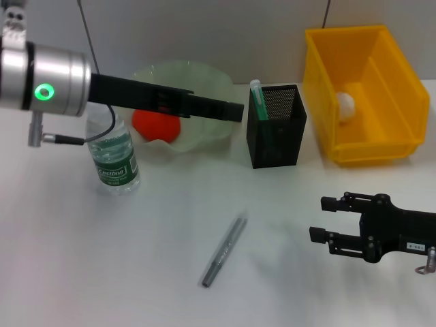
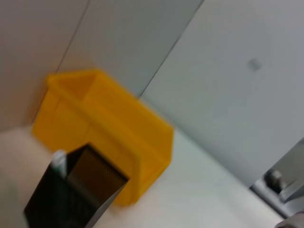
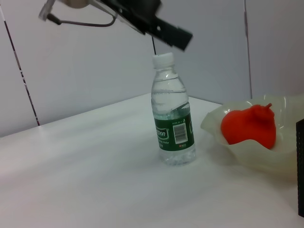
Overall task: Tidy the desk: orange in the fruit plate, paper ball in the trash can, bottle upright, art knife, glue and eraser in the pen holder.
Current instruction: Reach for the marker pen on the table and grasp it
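i am seeing my right gripper (image 1: 325, 219) hovering nearest over the white desk (image 1: 102, 272), its fingers standing apart and empty. the slim grey metal art knife (image 1: 223, 251) is lying flat just left of it. farther back the clear plastic bottle with green label (image 1: 114, 158) is standing upright, beside the pale wavy fruit plate (image 1: 204, 78) holding the orange (image 1: 156, 124). my left gripper (image 1: 228, 110) is hanging above the plate; i cannot tell its opening. the black mesh pen holder (image 1: 278, 129) is holding a green-capped glue stick (image 1: 256, 92), and the paper ball (image 1: 346, 103) is sitting in the yellow plastic bin (image 1: 395, 88)
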